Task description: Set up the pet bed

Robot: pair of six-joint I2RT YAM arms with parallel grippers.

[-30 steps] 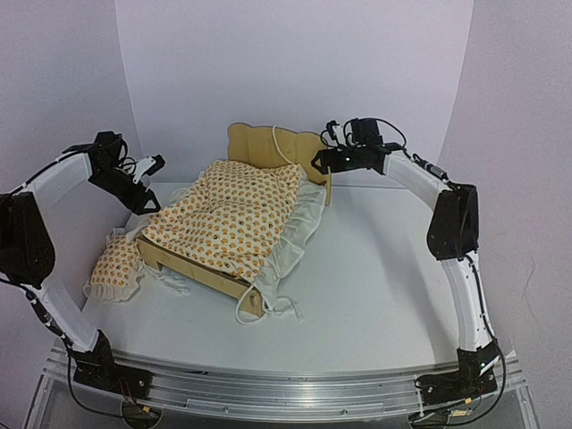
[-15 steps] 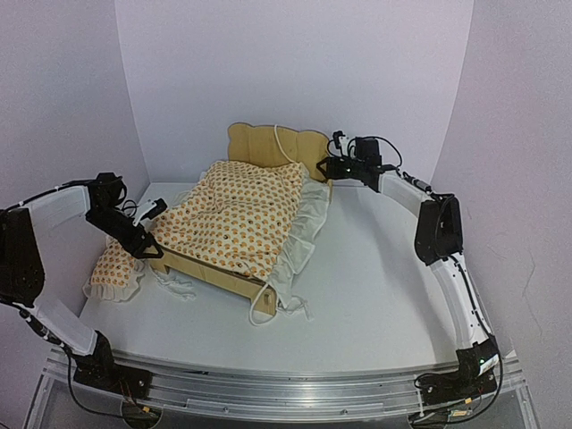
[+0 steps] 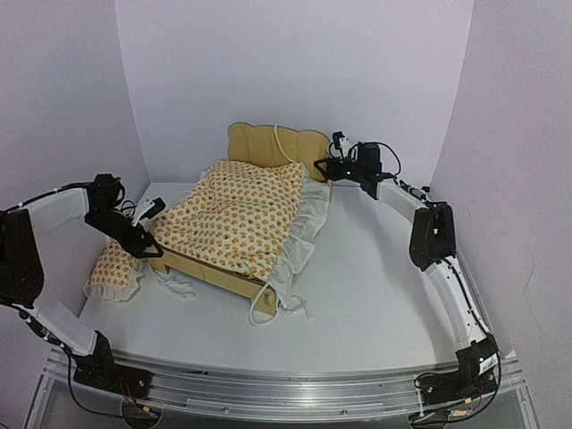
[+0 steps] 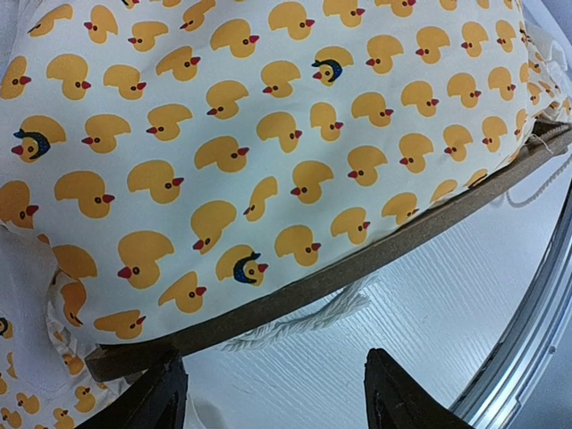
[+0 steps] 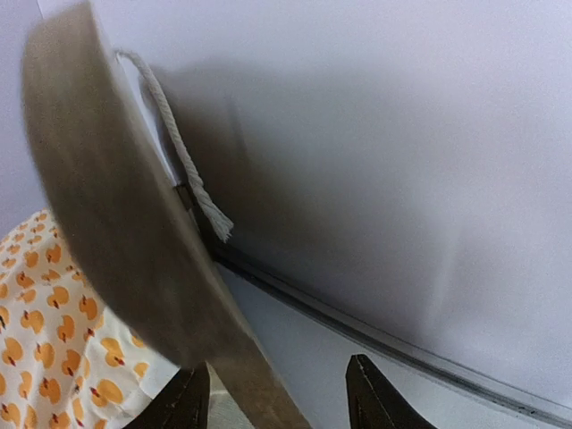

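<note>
At the left of the surface (image 3: pixel 375 286), the left gripper (image 4: pixel 273 393) has dropped beside the bed frame (image 3: pixel 214 273), open and empty. Far right, the right gripper (image 5: pixel 273 398) has moved to straddle the headboard (image 3: pixel 268 145), not clamped. It probably means to reposition the frame. The bedding (image 3: pixel 237 210) lies rumpled and the pillow (image 3: pixel 114 264) is off the bed.

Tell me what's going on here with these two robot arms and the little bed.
Two robot arms are setting up a small wooden pet bed on the table. Duck-print bedding is draped over the frame, its ruffle spilling off one side, while the pillow lies on the table beside the bed. The left gripper hovers open by the side rail, holding nothing. The right gripper straddles the edge of the headboard; whether it is clamped is unclear.
</note>
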